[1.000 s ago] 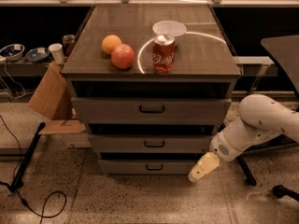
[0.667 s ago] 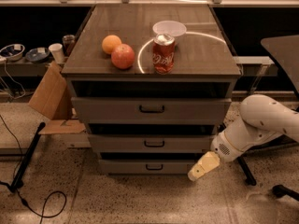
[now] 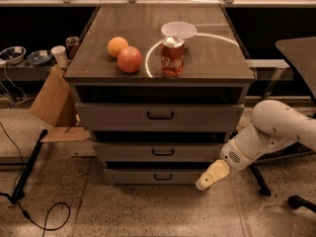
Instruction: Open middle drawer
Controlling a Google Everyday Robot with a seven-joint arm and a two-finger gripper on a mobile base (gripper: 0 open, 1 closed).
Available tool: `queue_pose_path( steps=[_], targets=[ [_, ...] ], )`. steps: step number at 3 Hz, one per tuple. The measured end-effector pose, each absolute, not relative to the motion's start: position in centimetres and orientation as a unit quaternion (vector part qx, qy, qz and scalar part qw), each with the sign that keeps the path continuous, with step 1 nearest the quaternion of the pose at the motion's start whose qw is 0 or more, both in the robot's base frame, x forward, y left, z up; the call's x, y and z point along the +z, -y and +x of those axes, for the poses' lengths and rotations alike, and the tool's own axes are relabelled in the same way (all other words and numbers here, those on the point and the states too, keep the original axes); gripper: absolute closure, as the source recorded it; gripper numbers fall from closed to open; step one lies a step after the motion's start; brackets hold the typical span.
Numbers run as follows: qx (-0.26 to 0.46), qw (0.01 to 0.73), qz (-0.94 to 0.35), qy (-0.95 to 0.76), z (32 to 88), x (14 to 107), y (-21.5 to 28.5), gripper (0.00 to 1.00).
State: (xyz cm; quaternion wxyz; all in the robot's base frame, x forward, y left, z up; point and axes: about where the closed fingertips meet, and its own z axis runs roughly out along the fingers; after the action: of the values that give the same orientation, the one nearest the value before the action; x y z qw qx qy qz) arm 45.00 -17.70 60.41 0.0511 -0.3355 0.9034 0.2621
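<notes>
Tool (image 3: 210, 177) low, right of middle drawer (image 3: 163, 152) (apart)

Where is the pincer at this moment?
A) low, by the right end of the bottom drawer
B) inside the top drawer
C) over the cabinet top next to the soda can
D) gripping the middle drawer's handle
A: the pincer hangs low by the right end of the bottom drawer, apart from the middle drawer and its handle.
</notes>
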Motion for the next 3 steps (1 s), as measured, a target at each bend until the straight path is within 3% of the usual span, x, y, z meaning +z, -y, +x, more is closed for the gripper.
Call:
queue_pose_path(
  steps=[3],
  targets=[
    [0.447, 0.217, -0.244, -0.833, 49.9, 60.7, 12.5, 0.00]
  ],
)
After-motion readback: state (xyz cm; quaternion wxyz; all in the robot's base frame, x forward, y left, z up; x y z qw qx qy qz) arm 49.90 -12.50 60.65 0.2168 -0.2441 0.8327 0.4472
